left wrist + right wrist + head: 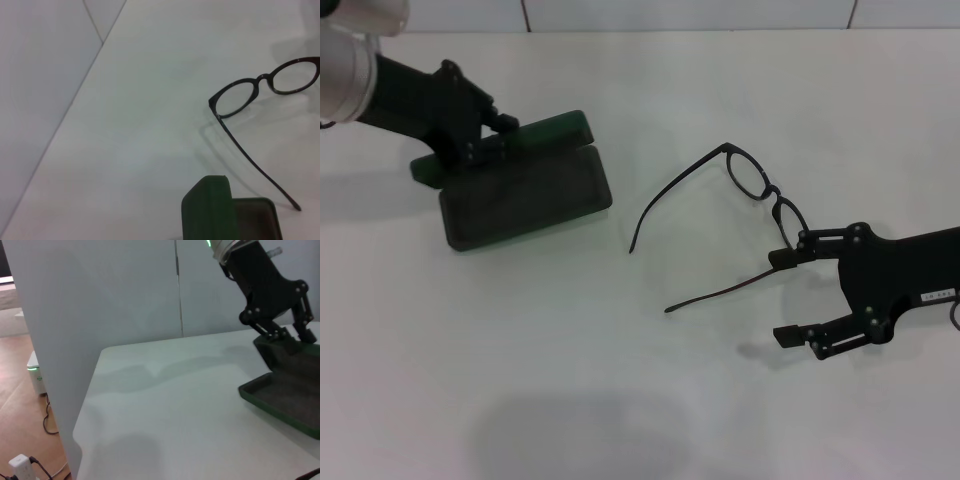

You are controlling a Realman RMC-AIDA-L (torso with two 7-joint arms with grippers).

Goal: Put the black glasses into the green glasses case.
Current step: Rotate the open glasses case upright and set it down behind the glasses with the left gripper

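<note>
My left gripper [490,135] pinches the raised lid of the open green glasses case [525,195]. My right gripper [788,297], fingers spread, sits at the black glasses [760,185], which lie unfolded on the white table [620,380] beside the case.

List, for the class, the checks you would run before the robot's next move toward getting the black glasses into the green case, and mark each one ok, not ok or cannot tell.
1. Green glasses case open, lining exposed: ok.
2. Left gripper steadying the case at its raised lid: ok; jaws look closed on the lid edge.
3. Black glasses lying on the table, apart from the case: ok.
4. Temple arms unfolded; they probably need folding to fit: not ok.
5. Right gripper at the near temple by the hinge, jaws open: ok.
6. Firm hold on the glasses: not ok; only the upper jaw is at the frame.
</note>
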